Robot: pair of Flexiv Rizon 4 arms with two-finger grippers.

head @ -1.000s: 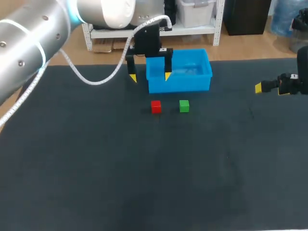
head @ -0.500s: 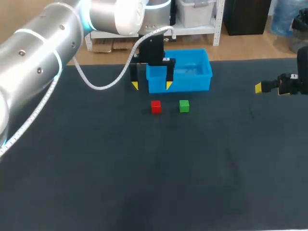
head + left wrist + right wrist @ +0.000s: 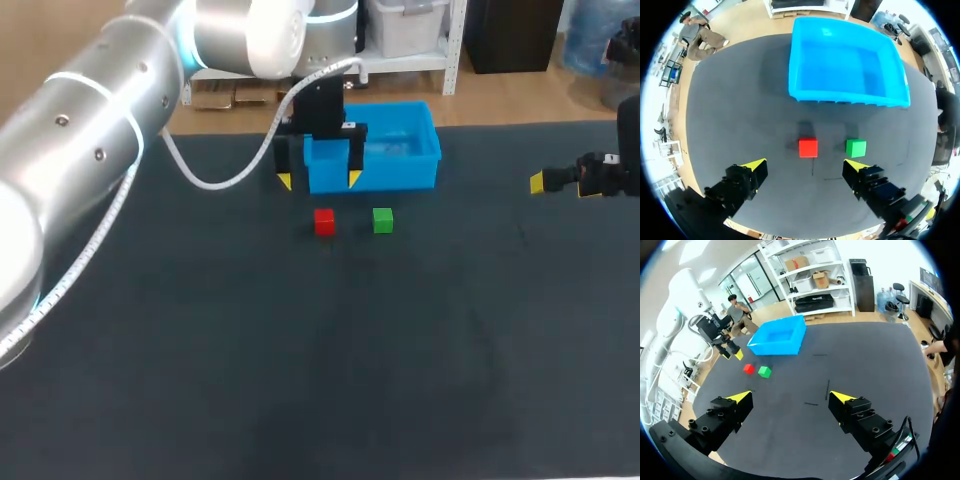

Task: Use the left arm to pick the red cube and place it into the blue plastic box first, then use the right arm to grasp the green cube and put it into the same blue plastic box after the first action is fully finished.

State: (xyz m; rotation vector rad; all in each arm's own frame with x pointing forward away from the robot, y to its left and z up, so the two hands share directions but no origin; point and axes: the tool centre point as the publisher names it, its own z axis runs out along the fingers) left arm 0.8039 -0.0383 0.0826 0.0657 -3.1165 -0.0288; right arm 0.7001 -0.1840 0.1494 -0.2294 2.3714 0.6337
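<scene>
The red cube (image 3: 324, 221) lies on the dark table just left of the green cube (image 3: 382, 220), both in front of the blue plastic box (image 3: 375, 148). My left gripper (image 3: 319, 180) hangs open above the table, a little behind the red cube and in front of the box's near wall. In the left wrist view the red cube (image 3: 808, 147) sits ahead of the open left gripper (image 3: 806, 167), roughly centred between its fingers, with the green cube (image 3: 856, 148) beside it and the box (image 3: 845, 95) beyond. My right gripper (image 3: 540, 182) is open at the right edge of the table, seen too in its own view (image 3: 790, 399).
The box holds nothing that I can see. From the right wrist view the cubes (image 3: 749, 369) (image 3: 764, 371) and the box (image 3: 777, 342) lie far ahead, with my left arm's gripper (image 3: 732, 354) near them. Bare dark table surrounds the cubes.
My left gripper has shifted slightly right and lower, toward the red cube. The cubes, the box and the right arm have not moved.
</scene>
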